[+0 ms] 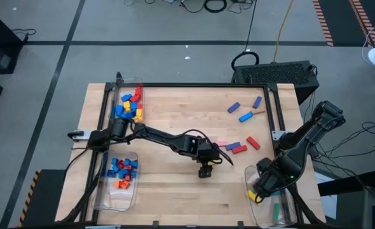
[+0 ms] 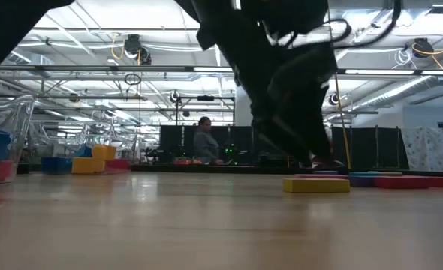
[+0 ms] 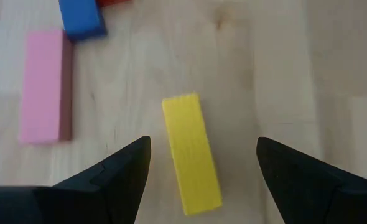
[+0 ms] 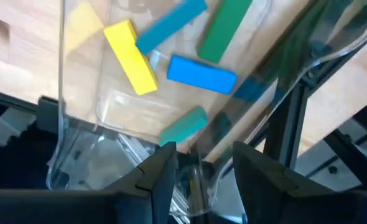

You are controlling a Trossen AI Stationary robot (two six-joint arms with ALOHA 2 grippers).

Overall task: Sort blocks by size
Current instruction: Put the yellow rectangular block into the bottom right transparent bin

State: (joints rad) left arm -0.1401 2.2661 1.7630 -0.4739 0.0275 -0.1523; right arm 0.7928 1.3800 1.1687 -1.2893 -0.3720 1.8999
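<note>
1. The left claw [image 3: 202, 168] hangs open over the middle of the bench [image 1: 175, 121], its fingers either side of a long yellow bar [image 3: 191, 152] lying flat, not touching it.
2. A pink bar [image 3: 43, 87] and a blue brick [image 3: 81, 17] lie just beside it.
3. The right claw [image 4: 199, 168] hovers over a clear bin [image 4: 78, 130] at the bench's near right corner, fingers parted and empty.
4. In that bin lie yellow [image 4: 130, 56], blue [image 4: 202, 73] and green [image 4: 224, 28] bars.
5. More blocks [image 1: 245, 111] lie scattered on the right half of the bench.
</note>
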